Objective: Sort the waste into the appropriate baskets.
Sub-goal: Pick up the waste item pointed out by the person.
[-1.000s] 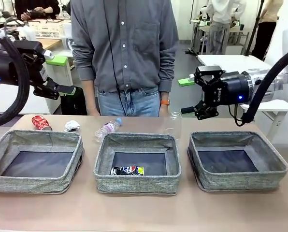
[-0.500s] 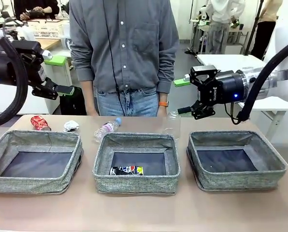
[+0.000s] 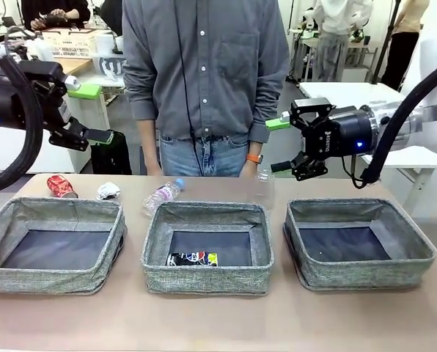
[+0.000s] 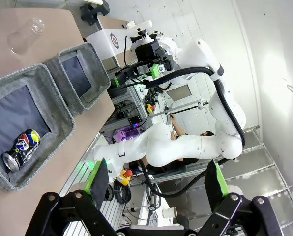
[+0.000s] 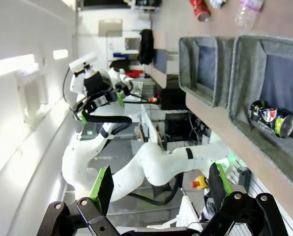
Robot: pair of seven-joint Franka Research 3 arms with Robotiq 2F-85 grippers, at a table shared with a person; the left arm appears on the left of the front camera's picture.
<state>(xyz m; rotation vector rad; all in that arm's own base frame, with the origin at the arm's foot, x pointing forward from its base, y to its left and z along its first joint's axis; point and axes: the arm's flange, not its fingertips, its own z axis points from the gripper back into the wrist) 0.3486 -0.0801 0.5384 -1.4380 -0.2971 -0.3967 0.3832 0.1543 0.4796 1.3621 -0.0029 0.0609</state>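
**Surface**: tan top carrying three grey fabric baskets in a row along the near side, with loose waste along the far edge.

**Left basket**: dark bottom, nothing seen inside.

**Middle basket**: holds the dark printed can, which lies on its side against the near wall.

**Right basket**: dark bottom, nothing seen inside.

**Crushed red can**: on the surface beyond the far left corner of the left basket.

**Crumpled white paper wad**: just beside the red can, on its right, beyond the left basket's far wall.

**Clear blue-capped plastic bottle**: lying tilted on the surface, just beyond the far left corner of the middle basket.

**Clear capless plastic bottle**: on the surface beyond the far right corner of the middle basket. Whether it stands mouth up is hard to tell.

**Person**: grey shirt and jeans, standing at the far side behind the middle basket. An orange wristband shows just above the capless bottle.

**Left end effector**: raised well above the far left of the surface, fingers spread wide, nothing between them.

**Right end effector**: raised above and to the right of the capless bottle, fingers spread wide and pointing toward the person, nothing between them.
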